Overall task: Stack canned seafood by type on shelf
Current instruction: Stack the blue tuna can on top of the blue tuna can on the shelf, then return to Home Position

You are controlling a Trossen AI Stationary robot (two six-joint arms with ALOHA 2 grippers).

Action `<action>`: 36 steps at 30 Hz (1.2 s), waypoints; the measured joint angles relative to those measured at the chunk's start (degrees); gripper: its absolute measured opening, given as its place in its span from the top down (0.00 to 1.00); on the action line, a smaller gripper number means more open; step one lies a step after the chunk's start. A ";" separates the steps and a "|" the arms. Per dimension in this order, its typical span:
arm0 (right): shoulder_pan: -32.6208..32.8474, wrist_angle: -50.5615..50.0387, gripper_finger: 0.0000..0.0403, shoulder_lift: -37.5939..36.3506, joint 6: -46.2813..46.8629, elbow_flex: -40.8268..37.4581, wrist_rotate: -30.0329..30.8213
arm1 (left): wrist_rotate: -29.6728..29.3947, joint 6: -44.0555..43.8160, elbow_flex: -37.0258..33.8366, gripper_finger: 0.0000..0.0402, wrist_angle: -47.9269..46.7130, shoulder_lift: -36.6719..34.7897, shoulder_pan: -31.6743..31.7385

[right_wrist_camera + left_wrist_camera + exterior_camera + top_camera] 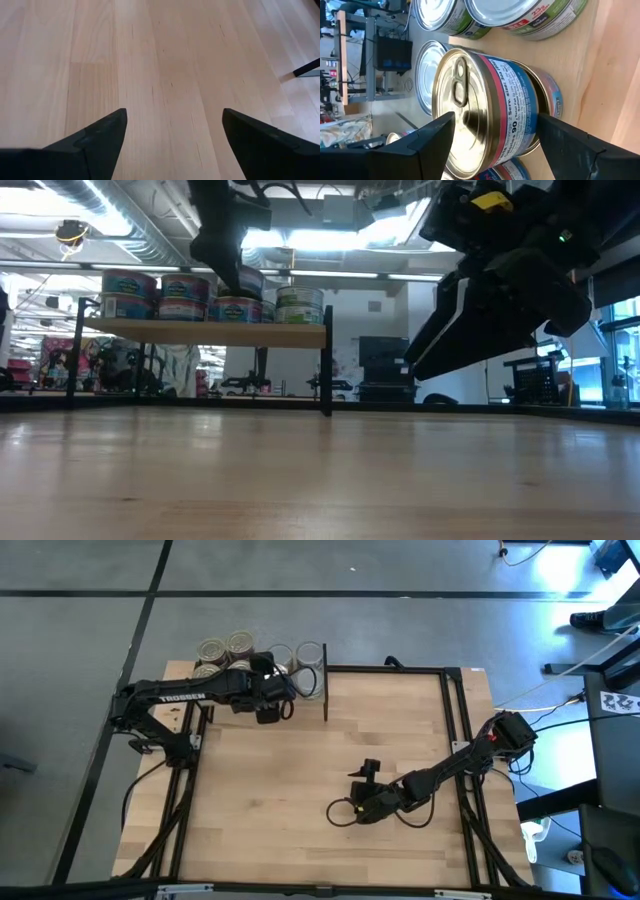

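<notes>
Left gripper (492, 137), fingers apart, straddles the gold-lidded blue-label tin (490, 107) stacked on the shelf (205, 332); right gripper (172, 132) idles open.

- We count two dark arms, the left arm (185, 695) and the right arm (450, 768), each ending in one two-finger gripper.
- We count one shelf (205, 333), a raised light-wood plank on black posts.
- On it, in the low view, we make out about nine tins (182, 296), stacked two high; some are hidden behind the left arm, so the full number cannot be told.
- From above we count about eight tin tops (240, 642): about four gold, about four silver-grey.
- We count one wooden table (300, 800).
</notes>
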 joint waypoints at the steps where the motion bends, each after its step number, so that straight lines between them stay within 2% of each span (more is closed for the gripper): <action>1: 0.00 -0.02 0.19 0.00 0.01 0.00 -0.01 | 0.00 -0.11 0.00 0.31 -0.17 0.00 -0.08; 19: 0.00 -0.02 0.19 0.00 0.14 0.00 -0.01 | -1.99 -0.27 0.02 0.31 -3.41 0.00 0.35; 21: 0.01 -0.02 0.19 0.00 0.14 0.00 0.01 | -2.09 -0.53 0.02 0.27 -3.41 0.00 0.35; 28: 0.00 -0.02 0.19 0.00 0.12 0.00 -0.01 | -2.41 -0.38 0.02 0.06 -3.41 0.00 -0.55; 36: 0.02 -0.11 0.19 0.00 -0.30 0.00 -0.01 | -2.31 -4.09 2.88 0.02 -2.84 -3.81 -8.17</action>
